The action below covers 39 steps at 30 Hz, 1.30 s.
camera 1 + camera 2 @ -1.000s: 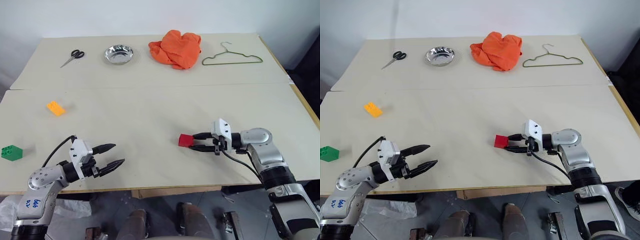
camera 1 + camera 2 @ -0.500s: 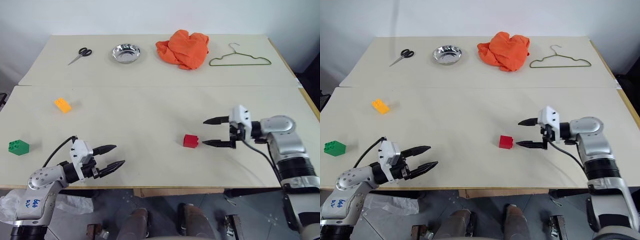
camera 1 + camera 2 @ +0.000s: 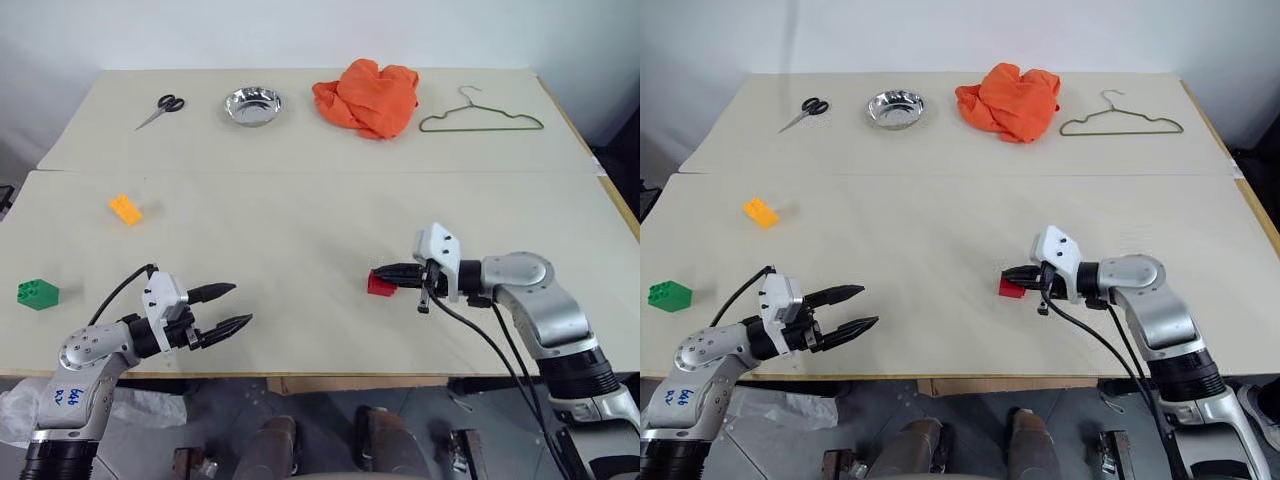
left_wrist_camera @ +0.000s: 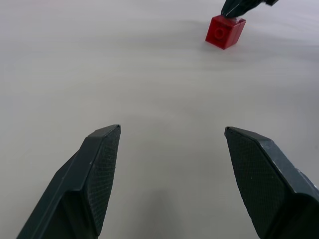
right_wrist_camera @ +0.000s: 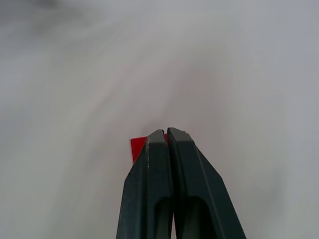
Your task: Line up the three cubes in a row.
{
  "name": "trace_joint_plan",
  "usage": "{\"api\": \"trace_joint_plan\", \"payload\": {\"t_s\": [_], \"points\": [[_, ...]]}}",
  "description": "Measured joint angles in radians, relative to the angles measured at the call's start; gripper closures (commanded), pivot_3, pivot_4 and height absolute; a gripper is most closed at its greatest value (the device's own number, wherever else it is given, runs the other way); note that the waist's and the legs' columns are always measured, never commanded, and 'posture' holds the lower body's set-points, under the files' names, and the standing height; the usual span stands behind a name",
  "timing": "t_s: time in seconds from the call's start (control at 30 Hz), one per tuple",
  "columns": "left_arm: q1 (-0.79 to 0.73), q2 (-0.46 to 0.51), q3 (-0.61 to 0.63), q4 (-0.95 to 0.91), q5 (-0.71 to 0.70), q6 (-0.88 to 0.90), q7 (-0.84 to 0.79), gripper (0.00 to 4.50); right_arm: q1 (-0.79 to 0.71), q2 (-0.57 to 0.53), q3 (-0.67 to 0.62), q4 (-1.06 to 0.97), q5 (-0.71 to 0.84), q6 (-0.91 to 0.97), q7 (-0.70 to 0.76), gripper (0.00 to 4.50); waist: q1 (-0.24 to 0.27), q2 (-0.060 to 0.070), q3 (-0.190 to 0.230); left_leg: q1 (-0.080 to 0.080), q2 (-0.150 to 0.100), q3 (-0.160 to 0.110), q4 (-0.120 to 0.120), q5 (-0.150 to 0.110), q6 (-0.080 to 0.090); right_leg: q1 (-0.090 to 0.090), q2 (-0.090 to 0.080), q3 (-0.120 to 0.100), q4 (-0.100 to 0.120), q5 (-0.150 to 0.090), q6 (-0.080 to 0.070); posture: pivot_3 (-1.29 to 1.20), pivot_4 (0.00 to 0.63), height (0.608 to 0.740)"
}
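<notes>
Right claw point(image 3: 378, 272) has snapped closed empty above the red cube point(image 3: 380, 286)

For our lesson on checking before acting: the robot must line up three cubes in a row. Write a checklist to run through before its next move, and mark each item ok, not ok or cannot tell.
1. Right gripper has hold of the red cube: not ok. Its fingers are shut together, tips above the cube, nothing between them.
2. Red cube resting flat on the table: ok.
3. Left gripper ready to grasp: ok. It is open and holds nothing.
4. Green cube and orange-yellow cube unobstructed: ok. Both sit in the open at the robot's left.
5. Cubes in a row: not ok. They lie far apart.
6. Right fingertips touching the red cube: cannot tell.
</notes>
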<state>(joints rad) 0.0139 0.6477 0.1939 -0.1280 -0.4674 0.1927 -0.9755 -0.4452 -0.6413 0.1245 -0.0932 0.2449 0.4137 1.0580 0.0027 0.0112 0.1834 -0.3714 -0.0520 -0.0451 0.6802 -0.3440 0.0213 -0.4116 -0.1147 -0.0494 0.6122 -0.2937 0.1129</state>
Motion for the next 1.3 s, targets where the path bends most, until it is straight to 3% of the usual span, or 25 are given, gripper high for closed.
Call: {"api": "trace_joint_plan", "payload": {"t_s": [0.4,0.87,1.03,1.23,1.3], "points": [[-0.044,0.001,-0.009,0.025,0.002,0.001,-0.02,0.96,-0.011,0.01,0.078,-0.096,-0.057,0.07,-0.086,4.46,-0.003,0.0,0.0,0.001,0.0,0.0,0.0,0.0,0.0,0.0,0.0,0.0,0.0,0.0,0.0,0.0,0.15,0.74],[-0.037,0.0,-0.017,0.023,0.003,0.003,-0.017,0.96,-0.117,0.235,0.258,-0.079,-0.108,0.115,-0.17,4.46,-0.006,0.0,0.0,0.0,0.0,0.0,0.0,0.0,0.0,-0.001,0.001,0.0,0.005,0.0,0.0,0.0,0.15,0.74],[-0.038,-0.001,-0.02,0.023,0.003,0.004,-0.017,0.96,-0.127,0.295,0.312,-0.165,-0.097,0.156,-0.178,4.46,-0.005,0.0,0.0,0.0,0.0,0.0,0.0,0.0,0.0,-0.002,0.001,0.0,0.007,0.0,0.0,0.0,0.15,0.74],[-0.035,-0.003,-0.025,0.022,0.003,0.004,-0.014,0.96,-0.104,0.231,0.22,-0.184,-0.041,0.154,-0.153,4.46,-0.004,0.0,0.0,0.0,-0.002,0.0,0.0,0.0,0.001,-0.002,0.0,0.001,0.007,0.0,0.0,0.0,0.15,0.74],[-0.034,-0.005,-0.027,0.021,0.003,0.004,-0.011,0.96,-0.092,0.214,0.155,-0.198,0.001,0.152,-0.143,4.1,-0.005,0.0,0.0,0.0,-0.001,0.0,-0.001,0.0,0.001,-0.002,0.0,0.001,0.007,0.0,0.0,0.0,0.15,0.74]]}}
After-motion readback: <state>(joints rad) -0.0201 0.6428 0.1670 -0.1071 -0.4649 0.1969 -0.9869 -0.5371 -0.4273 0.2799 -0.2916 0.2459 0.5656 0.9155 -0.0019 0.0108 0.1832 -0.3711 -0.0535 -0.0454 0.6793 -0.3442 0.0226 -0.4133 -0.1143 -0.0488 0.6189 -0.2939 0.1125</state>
